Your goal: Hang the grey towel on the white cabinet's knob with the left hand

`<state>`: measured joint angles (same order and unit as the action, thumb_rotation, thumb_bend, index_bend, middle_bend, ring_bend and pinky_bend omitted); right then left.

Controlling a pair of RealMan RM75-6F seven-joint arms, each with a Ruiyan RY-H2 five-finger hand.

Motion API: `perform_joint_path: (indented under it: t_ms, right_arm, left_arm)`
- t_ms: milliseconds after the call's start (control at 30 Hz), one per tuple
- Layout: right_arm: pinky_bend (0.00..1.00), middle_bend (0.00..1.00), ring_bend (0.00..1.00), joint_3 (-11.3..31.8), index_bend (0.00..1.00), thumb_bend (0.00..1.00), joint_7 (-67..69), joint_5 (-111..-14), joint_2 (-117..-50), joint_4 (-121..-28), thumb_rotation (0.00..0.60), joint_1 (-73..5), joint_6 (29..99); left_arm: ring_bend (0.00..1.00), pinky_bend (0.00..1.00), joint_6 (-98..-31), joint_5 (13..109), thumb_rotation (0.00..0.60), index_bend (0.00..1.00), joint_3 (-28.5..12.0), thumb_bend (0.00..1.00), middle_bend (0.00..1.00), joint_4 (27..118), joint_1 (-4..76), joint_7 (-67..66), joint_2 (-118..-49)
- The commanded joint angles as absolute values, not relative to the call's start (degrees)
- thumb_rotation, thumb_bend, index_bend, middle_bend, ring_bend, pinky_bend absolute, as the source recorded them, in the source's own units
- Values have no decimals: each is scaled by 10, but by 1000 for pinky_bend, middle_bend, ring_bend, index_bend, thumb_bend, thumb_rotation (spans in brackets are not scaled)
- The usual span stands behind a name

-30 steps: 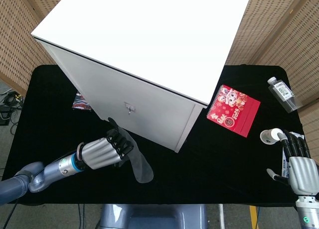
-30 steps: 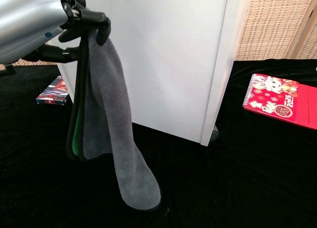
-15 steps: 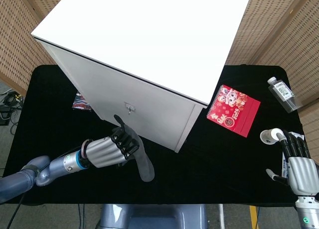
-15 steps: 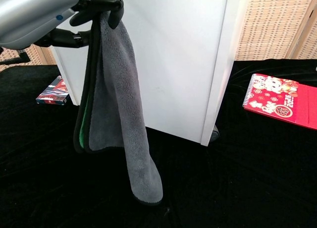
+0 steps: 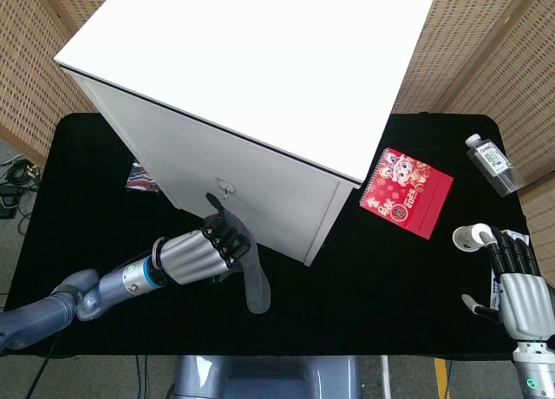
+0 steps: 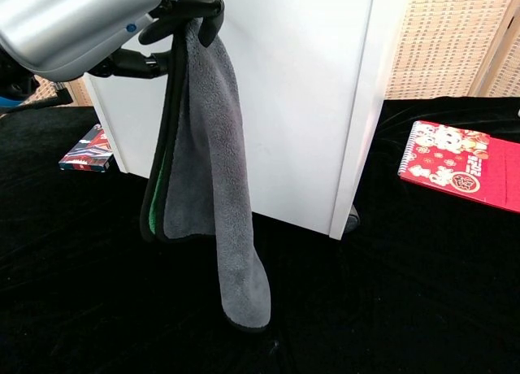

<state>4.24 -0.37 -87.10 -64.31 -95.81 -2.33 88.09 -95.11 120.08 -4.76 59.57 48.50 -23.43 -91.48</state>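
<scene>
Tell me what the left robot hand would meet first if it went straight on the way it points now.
Probably the white cabinet's front door, near the knob. The left robot hand, holding the grey towel, points up toward it; depth is unclear.

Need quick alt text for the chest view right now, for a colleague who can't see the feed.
The left hand holds the grey towel up in front of the white cabinet, the towel hanging down to the black table. A red notebook lies at right; a small box lies at left.
</scene>
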Motion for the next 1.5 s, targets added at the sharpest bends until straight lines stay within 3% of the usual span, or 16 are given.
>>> perform_joint_path:
  t_ms: [33, 1500]
  right_arm:
    - [0, 0, 0, 42, 0, 79, -3, -871, -643, -959, 600, -23, 881]
    - [0, 0, 0, 42, 0, 79, 1, -871, -641, -963, 600, -25, 879]
  left_arm:
    - [801, 694, -952, 1199, 600, 807, -48, 449, 843, 597, 486, -235, -917]
    - [801, 672, -922, 1164, 600, 806, -44, 446, 843, 585, 493, -249, -941]
